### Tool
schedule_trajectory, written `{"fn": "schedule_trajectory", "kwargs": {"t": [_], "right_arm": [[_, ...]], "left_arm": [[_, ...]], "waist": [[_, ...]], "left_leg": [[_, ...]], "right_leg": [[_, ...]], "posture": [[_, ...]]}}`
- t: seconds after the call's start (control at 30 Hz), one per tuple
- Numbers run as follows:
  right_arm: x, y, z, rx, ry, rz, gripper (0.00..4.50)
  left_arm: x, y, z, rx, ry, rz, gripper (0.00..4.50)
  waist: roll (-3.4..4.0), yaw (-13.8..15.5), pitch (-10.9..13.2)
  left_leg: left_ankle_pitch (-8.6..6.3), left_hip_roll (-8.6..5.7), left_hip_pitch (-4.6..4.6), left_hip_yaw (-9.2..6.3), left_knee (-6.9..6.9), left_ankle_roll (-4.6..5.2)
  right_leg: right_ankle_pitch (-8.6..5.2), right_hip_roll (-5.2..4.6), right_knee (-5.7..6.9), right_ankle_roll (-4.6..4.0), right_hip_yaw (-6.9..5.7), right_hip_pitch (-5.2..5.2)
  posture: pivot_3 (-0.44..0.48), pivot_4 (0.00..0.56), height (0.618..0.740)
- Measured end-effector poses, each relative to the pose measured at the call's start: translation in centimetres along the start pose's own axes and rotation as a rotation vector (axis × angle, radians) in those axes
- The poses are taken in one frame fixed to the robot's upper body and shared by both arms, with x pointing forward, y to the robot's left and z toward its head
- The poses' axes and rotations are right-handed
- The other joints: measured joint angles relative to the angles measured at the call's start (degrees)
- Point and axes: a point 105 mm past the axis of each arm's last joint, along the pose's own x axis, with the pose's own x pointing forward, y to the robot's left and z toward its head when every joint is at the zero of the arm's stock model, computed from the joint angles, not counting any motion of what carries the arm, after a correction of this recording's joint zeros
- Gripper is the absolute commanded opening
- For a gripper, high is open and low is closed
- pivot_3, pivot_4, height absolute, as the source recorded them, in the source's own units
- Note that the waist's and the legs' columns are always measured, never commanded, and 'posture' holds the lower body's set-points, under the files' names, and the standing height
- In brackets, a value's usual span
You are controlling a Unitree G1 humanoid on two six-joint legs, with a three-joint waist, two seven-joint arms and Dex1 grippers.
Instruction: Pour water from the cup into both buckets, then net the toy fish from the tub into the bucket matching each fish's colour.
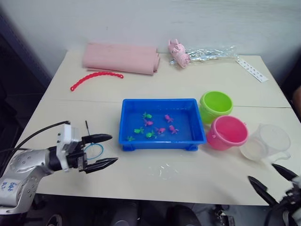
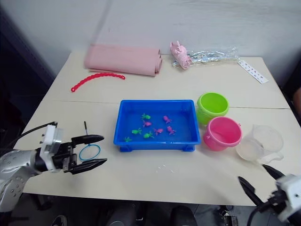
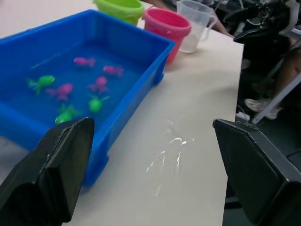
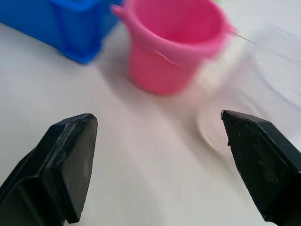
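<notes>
Now cup (image 1: 265,141) sits upright on surface (image 1: 188,181), touching pink bucket (image 1: 227,132) at its 3 o'clock; green bucket (image 1: 216,106) at pink's 11, tub (image 1: 161,123) with fish (image 1: 149,123) at 9. Right tool (image 1: 273,180) spread, empty, hovering at cup's 6. Left tool (image 1: 99,149) spread above net (image 2: 90,152) lying flat at tub's 8. Risk: light cup crowds pink bucket, so a sloppy approach could shove it and tip both. Small spill (image 3: 169,146) near tub.
</notes>
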Motion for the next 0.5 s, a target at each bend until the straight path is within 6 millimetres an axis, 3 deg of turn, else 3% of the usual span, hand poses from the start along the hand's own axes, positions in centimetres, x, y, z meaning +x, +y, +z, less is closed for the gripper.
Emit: {"fn": "schedule_trajectory", "kwargs": {"t": [0.13, 0.23, 0.5], "right_arm": [[-2.6, -1.9, -2.9, 0.104, 0.017, -0.266, 4.50], [-3.2, -2.4, -4.7, 0.169, 0.032, -0.379, 4.50], [0.5, -5.2, -5.8, 0.269, -0.055, -0.548, 4.50]], "left_arm": [[1.6, 0.0, 1.4, 0.024, -0.044, -0.059, 4.36], [2.3, 0.1, 2.1, 0.040, -0.061, -0.077, 4.36], [3.8, 0.1, 2.7, 0.042, -0.078, -0.103, 4.36]], "waist": [[0.06, -0.6, 0.0], [0.10, -1.3, 0.0], [0.21, -2.0, -0.1]], "left_leg": [[-0.05, 0.02, 0.06, 0.03, -0.07, -0.22], [-0.03, 0.03, 0.07, 0.03, -0.13, -0.27], [0.16, 0.14, 0.14, 0.12, -0.12, -0.04]], "right_leg": [[-0.02, 0.05, 0.01, -0.06, 0.12, -0.03], [-0.03, 0.08, 0.02, -0.08, 0.15, -0.07], [-0.06, 0.24, 0.17, -0.13, 0.27, -0.11]], "posture": [[0.000, 0.150, 0.740], [0.000, 0.150, 0.740], [0.000, 0.150, 0.740]]}}
